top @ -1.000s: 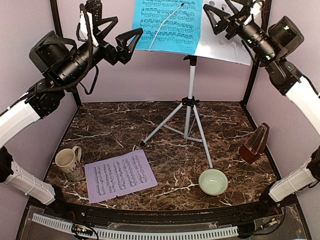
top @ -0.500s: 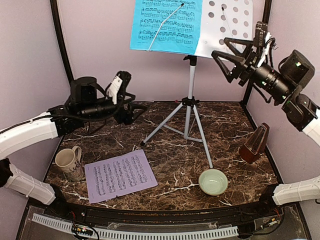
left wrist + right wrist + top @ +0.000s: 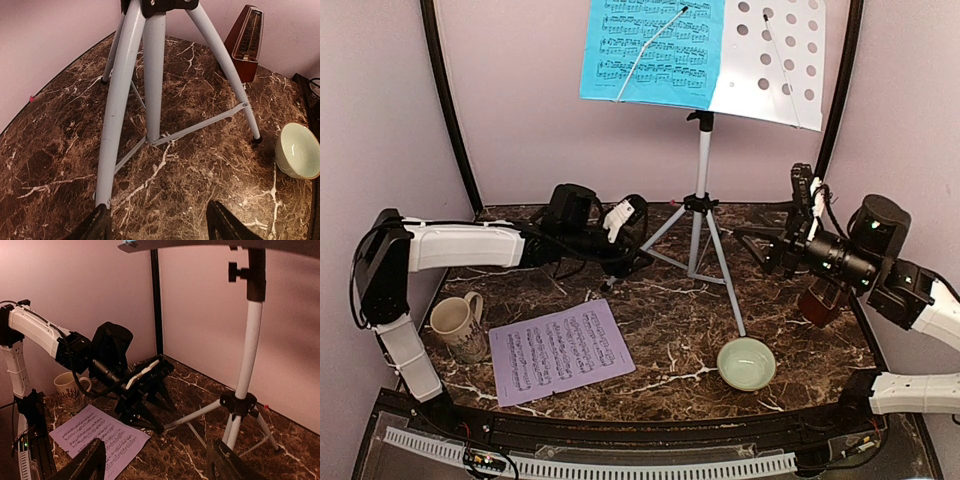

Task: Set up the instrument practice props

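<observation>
Stand [image 3: 701, 190] rises on its tripod at the back of the table [image 3: 660, 300], with the blue sheet [image 3: 655, 50] on the left half of its perforated desk. The left gripper [image 3: 157, 227] is low over the table with its jaws spread wide and nothing between them. The stand's nearest leg comes down just ahead of its fingers [image 3: 95, 226]; whether foot and fingertip touch cannot be told. Beyond those fingers, past the far leg, the metronome [image 3: 246, 45] stands upright, and the bowl [image 3: 299, 151] sits off to their right. The lilac sheet [image 3: 560, 350] lies flat behind and below the left fingers, toward the near edge, just beside the mug [image 3: 457, 325]. The right gripper [image 3: 157, 465] is also wide open and empty, pointing across at the tripod and the left gripper from well apart. In the top view the metronome is partly hidden behind the right arm.
</observation>
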You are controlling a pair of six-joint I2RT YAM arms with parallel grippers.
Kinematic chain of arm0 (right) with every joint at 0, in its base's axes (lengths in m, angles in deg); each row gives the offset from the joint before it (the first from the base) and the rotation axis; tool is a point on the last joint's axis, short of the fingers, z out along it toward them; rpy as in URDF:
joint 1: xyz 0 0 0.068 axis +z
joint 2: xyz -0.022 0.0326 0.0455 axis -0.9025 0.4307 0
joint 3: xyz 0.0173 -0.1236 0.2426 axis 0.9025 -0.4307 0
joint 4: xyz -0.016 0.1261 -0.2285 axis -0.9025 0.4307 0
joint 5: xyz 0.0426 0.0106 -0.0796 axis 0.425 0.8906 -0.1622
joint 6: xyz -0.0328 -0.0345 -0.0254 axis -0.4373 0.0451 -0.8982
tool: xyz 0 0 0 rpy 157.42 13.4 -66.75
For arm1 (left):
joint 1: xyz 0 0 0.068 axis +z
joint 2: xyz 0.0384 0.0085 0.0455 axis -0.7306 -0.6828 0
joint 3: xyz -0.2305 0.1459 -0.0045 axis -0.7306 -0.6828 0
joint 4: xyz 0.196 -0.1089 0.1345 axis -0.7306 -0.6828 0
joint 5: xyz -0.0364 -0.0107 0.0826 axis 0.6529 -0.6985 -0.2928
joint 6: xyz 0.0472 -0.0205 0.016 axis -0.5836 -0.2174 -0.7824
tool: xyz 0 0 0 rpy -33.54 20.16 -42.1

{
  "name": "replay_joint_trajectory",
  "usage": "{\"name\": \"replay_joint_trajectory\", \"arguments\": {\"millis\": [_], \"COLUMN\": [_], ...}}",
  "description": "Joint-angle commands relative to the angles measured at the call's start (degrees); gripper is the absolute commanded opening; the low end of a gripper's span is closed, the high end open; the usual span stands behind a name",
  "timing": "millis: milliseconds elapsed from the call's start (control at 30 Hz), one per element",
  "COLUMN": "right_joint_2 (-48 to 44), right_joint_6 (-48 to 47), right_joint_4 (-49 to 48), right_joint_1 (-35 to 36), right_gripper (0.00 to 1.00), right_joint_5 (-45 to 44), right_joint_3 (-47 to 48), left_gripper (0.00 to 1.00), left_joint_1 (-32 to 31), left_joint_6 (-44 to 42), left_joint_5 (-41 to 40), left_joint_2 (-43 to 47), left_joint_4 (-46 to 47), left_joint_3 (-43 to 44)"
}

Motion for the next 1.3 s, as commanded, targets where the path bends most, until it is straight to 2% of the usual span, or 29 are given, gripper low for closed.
{"name": "replay_joint_trajectory", "arguments": {"millis": [0, 200, 367, 733, 1100, 1267], "right_joint_2": [-0.39, 1.33, 7.14, 19.63, 26.02, 26.60], "right_joint_6": [5.89, 6.81, 7.41, 9.44, 7.24, 6.27], "right_joint_4": [-3.00, -3.73, -2.53, -2.40, -4.58, -3.97], "right_joint_1": [0.46, 0.45, 0.18, -4.63, -7.97, -7.95], "right_gripper": [0.68, 0.63, 0.62, 0.58, 0.50, 0.49], "right_joint_5": [-8.88, -19.10, -22.27, -17.40, -12.17, -7.95], "right_joint_3": [-5.95, -11.68, -12.35, -12.08, -11.56, -11.08], "left_gripper": [0.67, 0.63, 0.60, 0.45, 0.30, 0.19], "left_joint_1": [0.39, 0.67, 1.36, 2.23, 2.46, 3.15], "left_joint_6": [-3.53, -5.36, -7.18, -10.51, -11.22, -10.85], "left_joint_5": [0.24, -2.50, -2.22, 1.53, 0.45, 0.01], "left_joint_2": [-3.69, -7.21, -10.15, -16.55, -19.31, -19.23], "left_joint_4": [0.30, -0.66, -3.64, -9.52, -11.14, -11.55], "left_joint_3": [6.55, 10.57, 14.77, 24.16, 28.06, 28.90]}}
